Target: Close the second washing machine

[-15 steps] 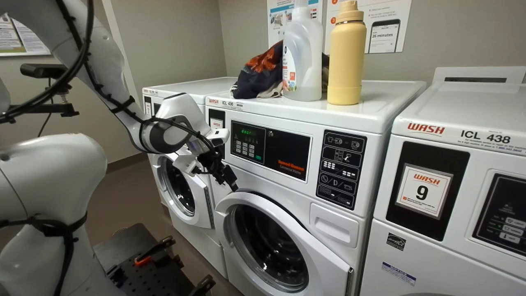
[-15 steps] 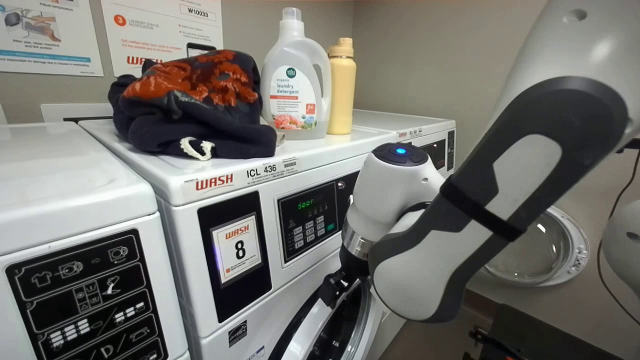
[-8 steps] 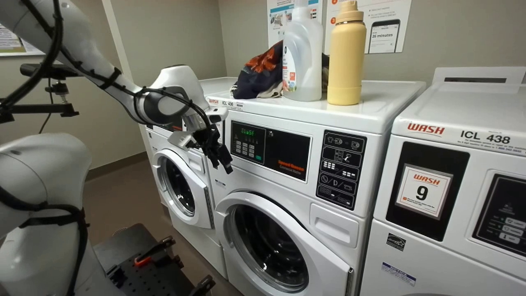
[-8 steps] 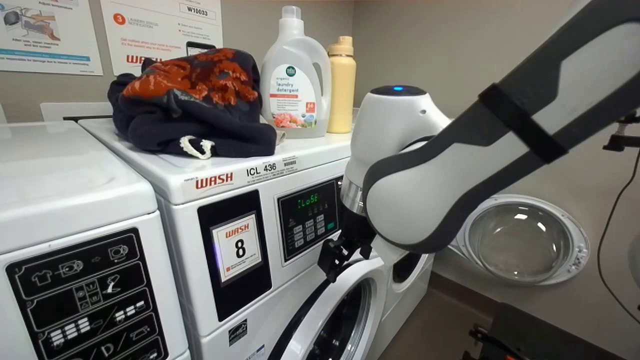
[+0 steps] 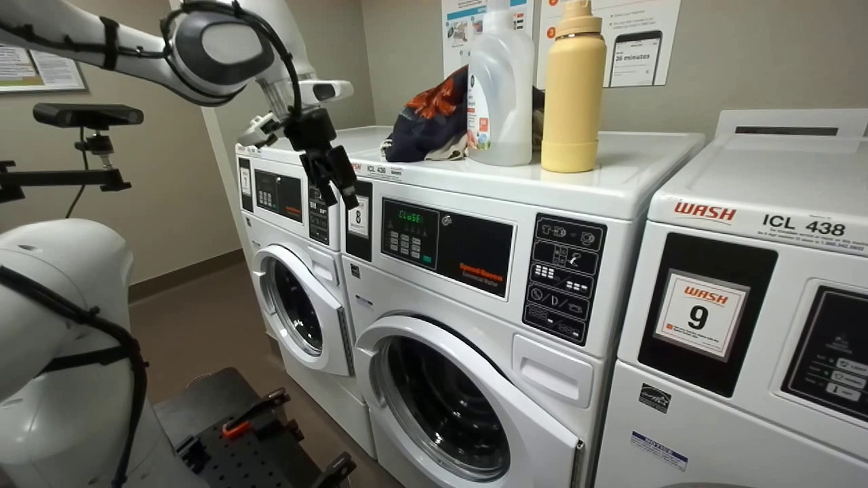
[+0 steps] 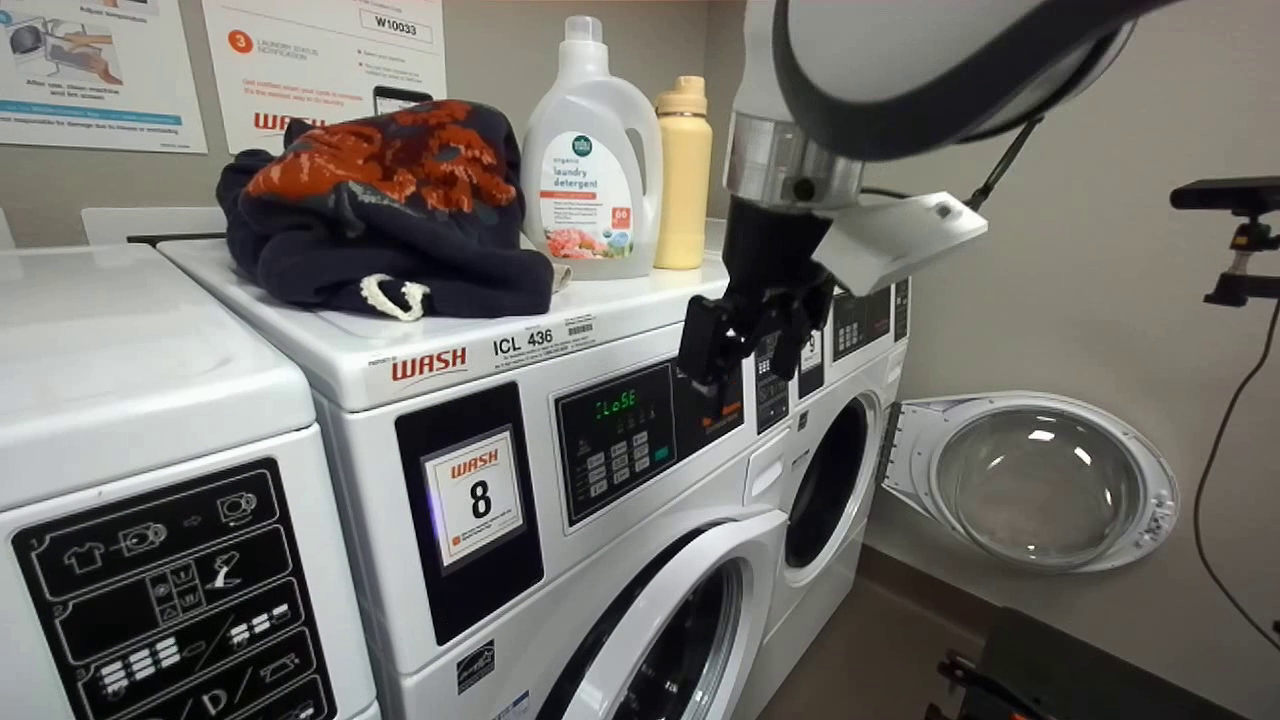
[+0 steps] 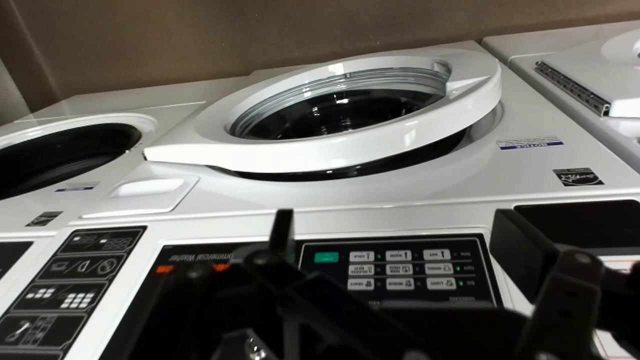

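I have the second washing machine, a white front-loader, in the lower middle of the frame in an exterior view. Its door is ajar: the wrist view shows a dark gap under the rim. Above the door runs the control panel, and my gripper hangs before it, apart from the door. The fingers are spread wide with nothing between them. The green display reads CLOSE, so I judge the latch isn't caught. The handle notch, upper right in the wrist view, marks what I take for the free edge. I'd bring the fingers together, dip clear of the control panel and press there, squarely toward the cabinet; pushing by the hinge would waste leverage, and on that glossy curve the tips could skid.

Around it, a plain grey-tan wall backs the row, and the machine marked 9 fills the frame's right side. At the right in an exterior view, another open door stands wide; I'd leave that alone. The shiny white washer top carries a crumpled dark garment with orange patches, a detergent bottle and a slim yellow flask.
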Controlling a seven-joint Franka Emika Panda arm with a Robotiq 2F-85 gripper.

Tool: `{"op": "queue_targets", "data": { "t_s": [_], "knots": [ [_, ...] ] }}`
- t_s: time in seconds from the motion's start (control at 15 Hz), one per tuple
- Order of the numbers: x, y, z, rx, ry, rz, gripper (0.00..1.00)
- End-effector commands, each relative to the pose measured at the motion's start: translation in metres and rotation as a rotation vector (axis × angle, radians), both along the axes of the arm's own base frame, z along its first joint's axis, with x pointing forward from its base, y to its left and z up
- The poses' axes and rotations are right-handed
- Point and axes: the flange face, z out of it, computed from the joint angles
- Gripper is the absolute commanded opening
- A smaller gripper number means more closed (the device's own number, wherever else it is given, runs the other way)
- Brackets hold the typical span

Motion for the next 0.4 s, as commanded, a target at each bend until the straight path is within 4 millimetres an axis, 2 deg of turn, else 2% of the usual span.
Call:
{"op": "queue_targets", "data": {
  "t_s": [0.0,0.13,0.33],
  "knots": [
    [-0.010,-0.001,0.049,-0.029,0.014,0.026,1.00],
    [-0.012,-0.001,0.063,-0.041,0.010,0.037,1.00],
    [-0.013,-0.003,0.073,-0.052,0.003,0.051,1.00]
  ]
}}
